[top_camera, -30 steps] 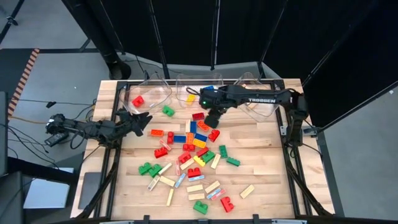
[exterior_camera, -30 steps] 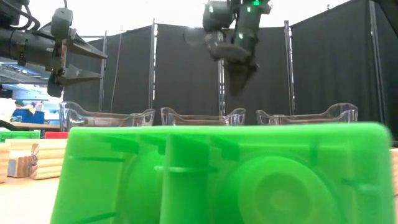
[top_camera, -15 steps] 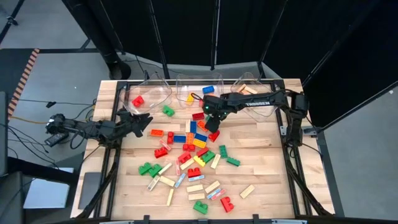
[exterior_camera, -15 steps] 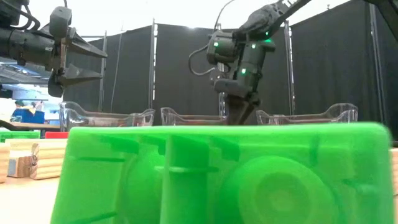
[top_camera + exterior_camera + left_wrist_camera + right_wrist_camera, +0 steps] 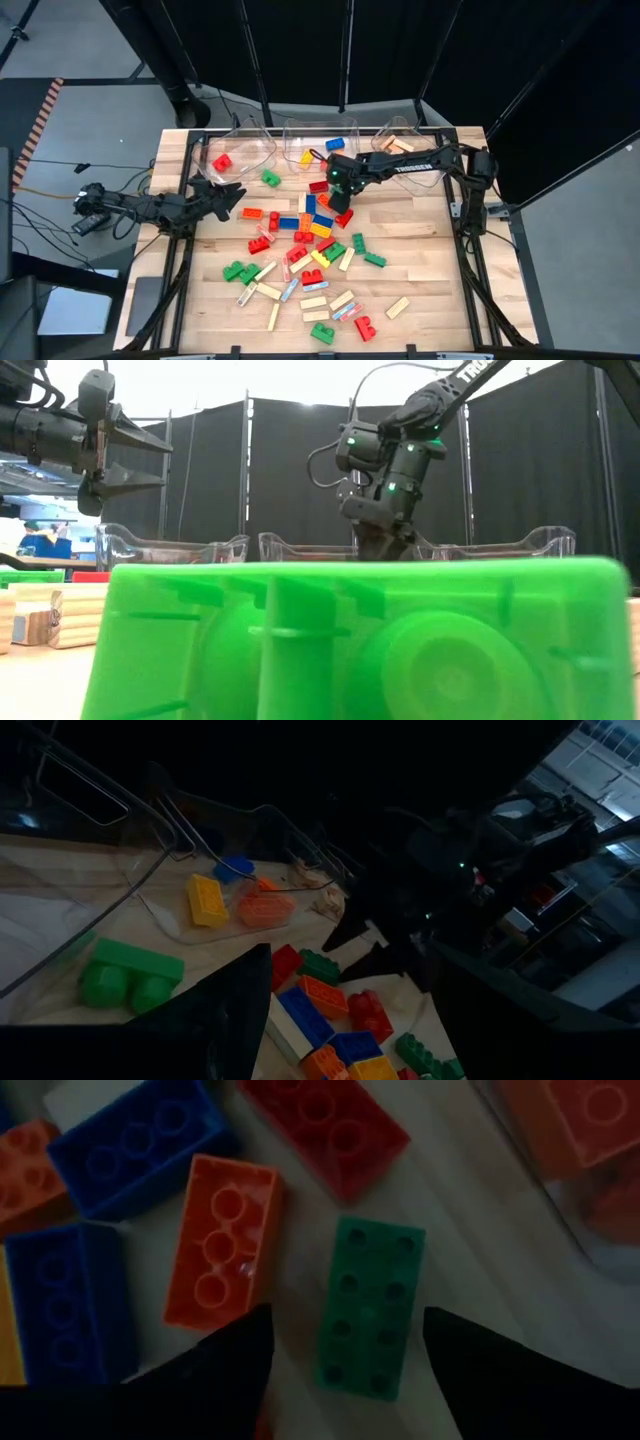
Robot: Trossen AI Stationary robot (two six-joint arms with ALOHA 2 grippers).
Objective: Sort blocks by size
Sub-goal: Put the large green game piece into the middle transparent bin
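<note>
The right gripper (image 5: 336, 192) is low over the far part of the blocks (image 5: 305, 262), which lie scattered in the middle of the wooden table (image 5: 420, 250). From above, the arm hides its fingers. The right wrist view shows them best: two dark fingers (image 5: 225, 1365) are spread, and a green brick (image 5: 370, 1308) lies flat on the wood in the gap between them, not pinched. Just beside it is an orange brick (image 5: 220, 1240), and further off a red brick (image 5: 325, 1125) and blue ones.

The left gripper (image 5: 232, 193) waits at the left side of the table, raised above the surface. The low view shows it best: its fingers (image 5: 135, 460) are spread wide with nothing between them.

The lower half of the low view is almost filled by one green block (image 5: 360, 640) lying close to the camera, so the pile cannot be seen there. The left wrist view shows yellow and orange bricks inside the middle clear bin (image 5: 215, 925), and a green brick on the wood in front of the bins.

Three clear bins (image 5: 320, 140) stand in a row at the far edge. From above, a red brick lies in the left bin and tan bars in the right one. Black curtains (image 5: 280, 470) hang behind the table, and the floor around it is grey.
</note>
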